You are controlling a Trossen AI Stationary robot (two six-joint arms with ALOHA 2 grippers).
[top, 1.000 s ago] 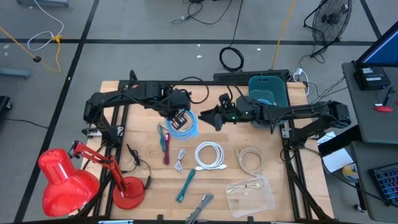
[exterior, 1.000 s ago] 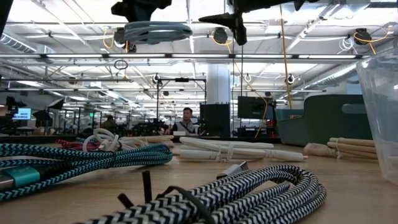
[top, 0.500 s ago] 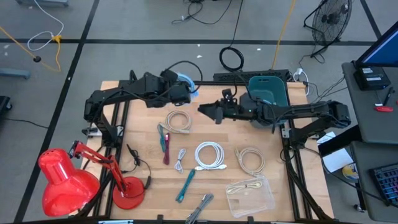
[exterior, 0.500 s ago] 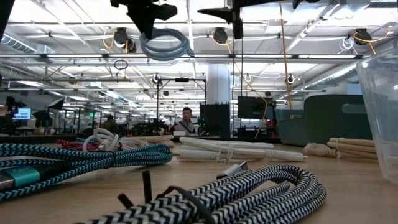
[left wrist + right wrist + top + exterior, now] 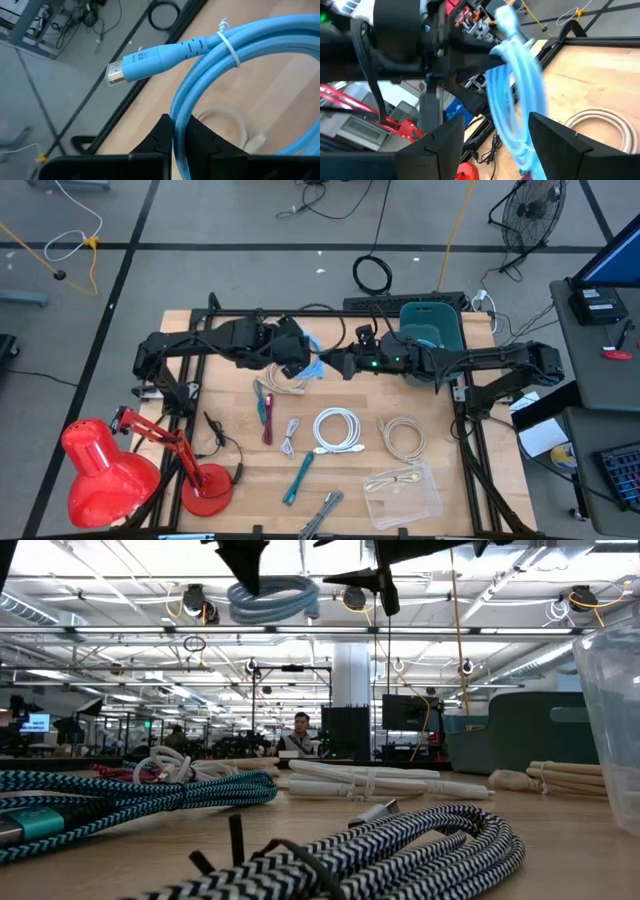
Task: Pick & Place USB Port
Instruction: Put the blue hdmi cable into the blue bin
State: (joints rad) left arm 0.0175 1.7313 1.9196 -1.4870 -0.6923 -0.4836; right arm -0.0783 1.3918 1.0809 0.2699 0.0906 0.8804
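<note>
A light blue cable coil (image 5: 314, 366), bound by a white zip tie, hangs in the air over the far middle of the table, and its blue plug (image 5: 145, 59) sticks out of the bundle. My left gripper (image 5: 303, 363) is shut on it. My right gripper (image 5: 328, 365) is open and points toward the table's left, level with the coil. In the right wrist view the coil (image 5: 520, 85) stands between my right gripper's spread fingers (image 5: 495, 120); I cannot tell whether they touch it. The low view shows the coil (image 5: 272, 598) high above the table. My left gripper pinches the coil's loop of blue strands (image 5: 176, 107) between its two fingers, lying across the strands. The coil is lifted clear of the table and reaches out past the fingers, with the plug end free.
A beige coil (image 5: 290, 380) lies under the held coil. Nearer lie a red cable (image 5: 265, 405), a white coil (image 5: 337, 430), another beige coil (image 5: 402, 437), a teal cable (image 5: 298, 478) and a clear container (image 5: 405, 492). A teal bin (image 5: 432, 328) stands far right, a red lamp (image 5: 100, 470) near left.
My left gripper has carried the blue coil toward the table's far edge, then back toward my right gripper, turning the coil on the way. The beige coil beneath has come into view. My right gripper has stayed nearly where it was.
</note>
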